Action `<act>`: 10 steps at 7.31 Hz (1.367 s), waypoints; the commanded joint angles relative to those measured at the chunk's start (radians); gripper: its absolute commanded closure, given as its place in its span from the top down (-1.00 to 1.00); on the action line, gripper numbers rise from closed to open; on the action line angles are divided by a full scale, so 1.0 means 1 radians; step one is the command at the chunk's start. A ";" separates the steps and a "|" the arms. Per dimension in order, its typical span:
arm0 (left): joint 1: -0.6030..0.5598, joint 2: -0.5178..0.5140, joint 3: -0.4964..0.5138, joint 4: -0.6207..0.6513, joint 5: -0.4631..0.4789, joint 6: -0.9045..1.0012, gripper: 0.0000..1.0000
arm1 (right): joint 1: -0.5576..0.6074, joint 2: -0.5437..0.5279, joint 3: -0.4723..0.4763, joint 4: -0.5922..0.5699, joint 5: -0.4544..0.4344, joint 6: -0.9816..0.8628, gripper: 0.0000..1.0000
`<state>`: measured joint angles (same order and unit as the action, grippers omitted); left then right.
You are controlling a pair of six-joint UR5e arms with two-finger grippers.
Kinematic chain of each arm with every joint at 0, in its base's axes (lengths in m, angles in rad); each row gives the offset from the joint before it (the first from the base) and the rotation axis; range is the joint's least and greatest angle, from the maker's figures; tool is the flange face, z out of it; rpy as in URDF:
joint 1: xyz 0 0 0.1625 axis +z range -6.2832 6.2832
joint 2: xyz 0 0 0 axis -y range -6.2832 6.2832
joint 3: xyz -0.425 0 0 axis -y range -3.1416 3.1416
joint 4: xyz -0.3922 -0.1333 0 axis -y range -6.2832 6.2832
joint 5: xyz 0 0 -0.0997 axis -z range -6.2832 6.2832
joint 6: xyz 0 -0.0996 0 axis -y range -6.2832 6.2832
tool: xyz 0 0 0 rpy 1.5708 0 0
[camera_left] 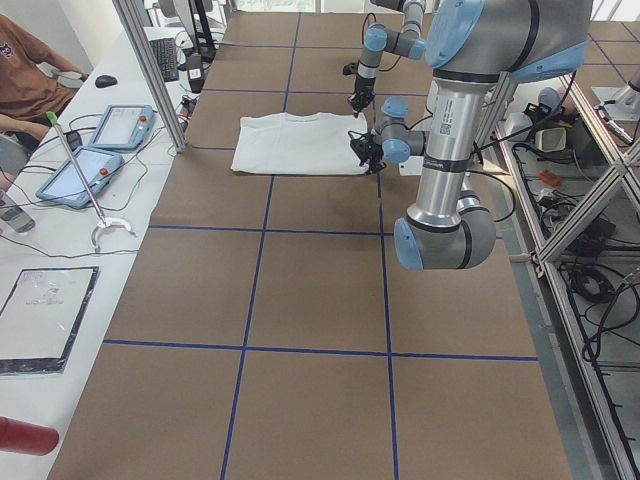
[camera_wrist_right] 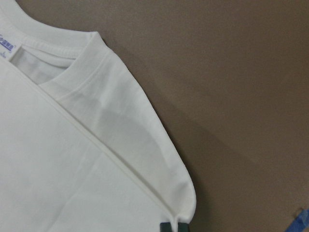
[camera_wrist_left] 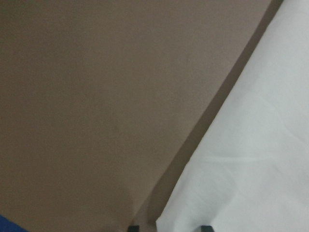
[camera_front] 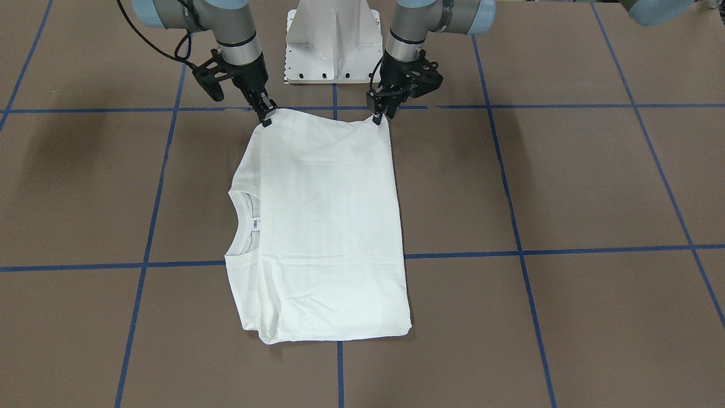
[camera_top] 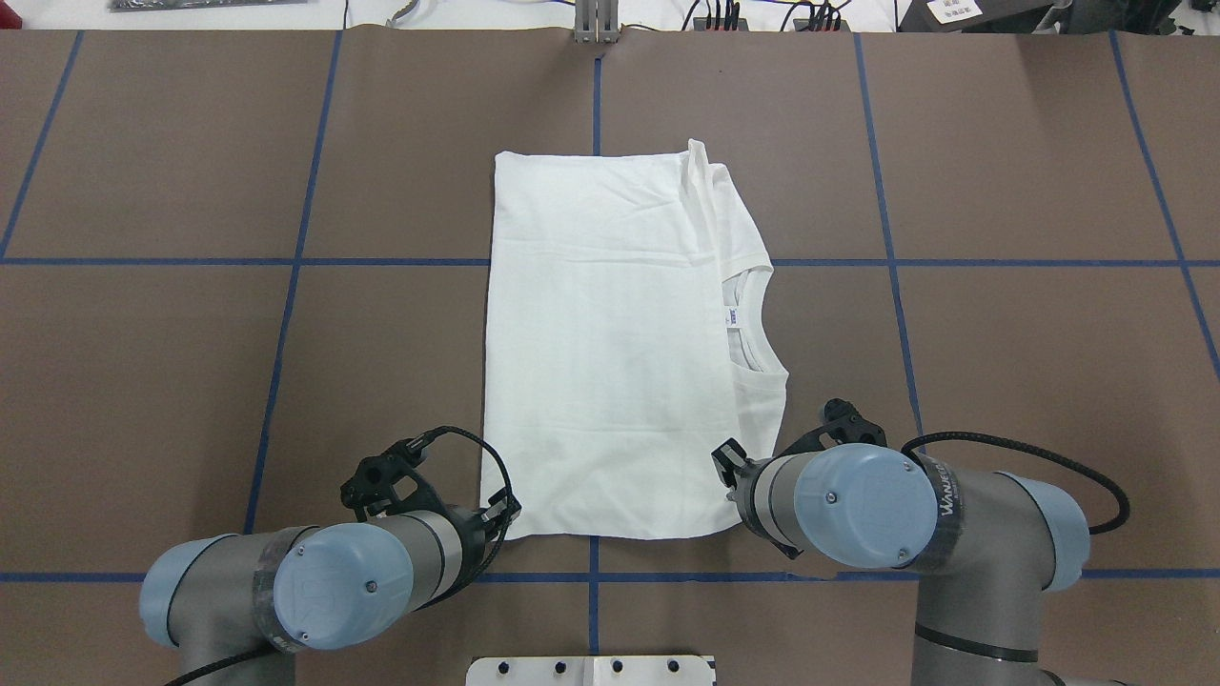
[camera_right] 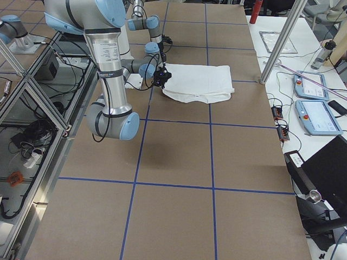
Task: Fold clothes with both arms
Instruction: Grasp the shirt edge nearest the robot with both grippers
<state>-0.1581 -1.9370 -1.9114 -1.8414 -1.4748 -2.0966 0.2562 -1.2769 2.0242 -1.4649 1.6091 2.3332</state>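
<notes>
The white shirt [camera_front: 323,226] lies flat in the middle of the brown table [camera_front: 566,181], folded into a long rectangle. One short end reaches toward the robot's edge and the other toward the operators' edge. Its ribbed collar [camera_front: 241,218], with a small label [camera_front: 256,225] inside, opens toward the table's end on the robot's right. The two shirt corners nearest the robot's edge are each met by a gripper. The right gripper [camera_front: 266,119] has its fingers pressed almost together on the collar-side corner, and the right wrist view shows the fingertips [camera_wrist_right: 166,227] pinching the cloth. The left gripper [camera_front: 378,118] sits at the other corner. In the left wrist view its fingertips [camera_wrist_left: 133,227] stand apart with the corner of the cloth between them, not closed on it. A shadow runs along the shirt's edge there. Behind both grippers the white pedestal base [camera_front: 334,39] stands at the robot's edge, and blue tape lines [camera_front: 566,106] divide the table into squares.
</notes>
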 commanded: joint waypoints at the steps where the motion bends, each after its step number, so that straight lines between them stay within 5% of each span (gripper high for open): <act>1: 0.000 -0.003 0.006 -0.001 -0.001 0.003 -1.00 | 0.000 0.002 0.001 0.000 0.000 0.000 -1.00; 5: -0.001 0.012 -0.101 0.010 -0.004 0.001 -1.00 | -0.026 -0.002 0.033 -0.002 0.000 0.002 -1.00; 10: 0.026 0.012 -0.392 0.137 -0.007 -0.046 -1.00 | -0.066 -0.122 0.306 -0.061 0.061 0.018 -1.00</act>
<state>-0.1329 -1.9167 -2.2280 -1.7279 -1.4800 -2.1346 0.1737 -1.3858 2.2831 -1.5222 1.6618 2.3479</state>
